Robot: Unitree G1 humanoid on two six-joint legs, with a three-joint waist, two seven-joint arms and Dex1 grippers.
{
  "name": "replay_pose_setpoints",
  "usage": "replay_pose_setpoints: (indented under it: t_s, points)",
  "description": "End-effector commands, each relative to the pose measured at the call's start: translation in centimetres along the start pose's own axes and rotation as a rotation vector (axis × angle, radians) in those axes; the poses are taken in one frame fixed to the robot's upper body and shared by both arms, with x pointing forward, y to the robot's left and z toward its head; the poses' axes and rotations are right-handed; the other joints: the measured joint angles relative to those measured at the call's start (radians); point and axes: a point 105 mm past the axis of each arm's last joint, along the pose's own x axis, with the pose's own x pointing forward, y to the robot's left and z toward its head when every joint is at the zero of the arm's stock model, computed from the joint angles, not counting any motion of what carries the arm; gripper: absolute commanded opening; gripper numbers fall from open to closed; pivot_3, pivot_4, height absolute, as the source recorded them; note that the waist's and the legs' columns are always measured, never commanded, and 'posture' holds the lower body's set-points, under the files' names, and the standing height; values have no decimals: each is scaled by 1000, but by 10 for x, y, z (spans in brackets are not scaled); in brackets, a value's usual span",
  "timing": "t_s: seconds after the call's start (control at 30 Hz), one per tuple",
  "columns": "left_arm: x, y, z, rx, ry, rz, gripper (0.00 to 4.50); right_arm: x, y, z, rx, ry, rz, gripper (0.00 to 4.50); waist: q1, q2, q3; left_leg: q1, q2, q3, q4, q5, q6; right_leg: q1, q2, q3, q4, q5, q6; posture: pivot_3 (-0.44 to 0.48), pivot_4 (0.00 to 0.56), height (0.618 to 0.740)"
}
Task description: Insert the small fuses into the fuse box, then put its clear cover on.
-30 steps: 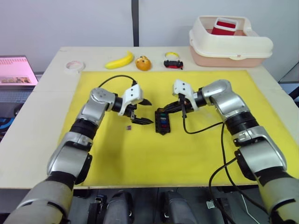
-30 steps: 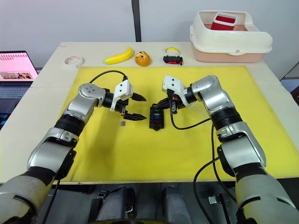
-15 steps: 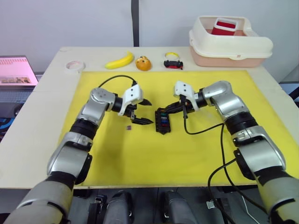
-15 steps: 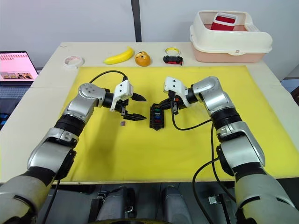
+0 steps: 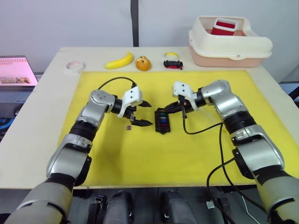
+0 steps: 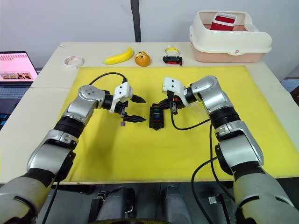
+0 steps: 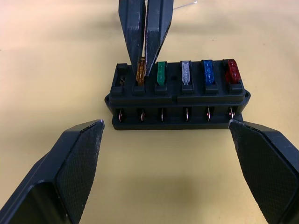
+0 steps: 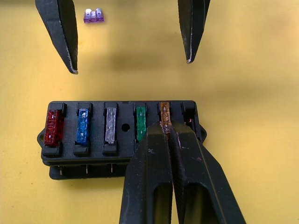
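The fuse box (image 8: 122,135) sits right under your right gripper (image 8: 169,135), whose fingers are pressed together on the amber fuse (image 8: 164,116), pushing it into the slot next to the last one at that end of the row. Red (image 8: 53,127), blue (image 8: 82,126), grey (image 8: 110,125) and green (image 8: 140,123) fuses already stand in the row; the end slot beside the amber one looks empty. The move to come turns on the last loose fuse, the purple one (image 8: 93,15): it lies flat on the yellow mat (image 5: 196,154) on the far side of the box from your right gripper, close below your left gripper (image 5: 139,114), so the left arm is plainly the nearer one. That gripper hangs with its fingers (image 7: 77,158) wide apart, pointing at the box's long side (the box's long axis runs across its line of reach). Nothing lies between the left fingers and the purple fuse, though it is tiny and flat, so the pinch will likely be fiddly. Your right gripper's fingers crowd the empty slot and should clear out first. The banana (image 5: 119,60), tape roll (image 5: 74,66) and cream bin (image 5: 229,44) are well away.
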Motion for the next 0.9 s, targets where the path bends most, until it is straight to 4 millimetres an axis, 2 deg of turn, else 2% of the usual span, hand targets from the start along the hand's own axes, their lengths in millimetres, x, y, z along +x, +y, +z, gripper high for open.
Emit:
replay_pose_setpoints:
  t_s: [0.03,0.87,0.9]
  points:
    - [-4,3,11,45,-11,13,4475,-1,-2,5,-20,3,-3,0,0,0,0,0,0,0,0,0,0,0,0,0,0,0,0,0,150,739]
    - [-1,2,10,37,-13,12,4475,-4,-4,13,-31,-18,-19,0,-1,0,0,0,0,0,0,1,-1,0,0,0,0,0,0,0,150,739]
    - [-1,2,10,37,-14,12,4497,-4,-4,13,-32,-17,-21,319,-1,0,0,0,0,0,0,1,-1,0,0,0,0,0,0,0,150,739]
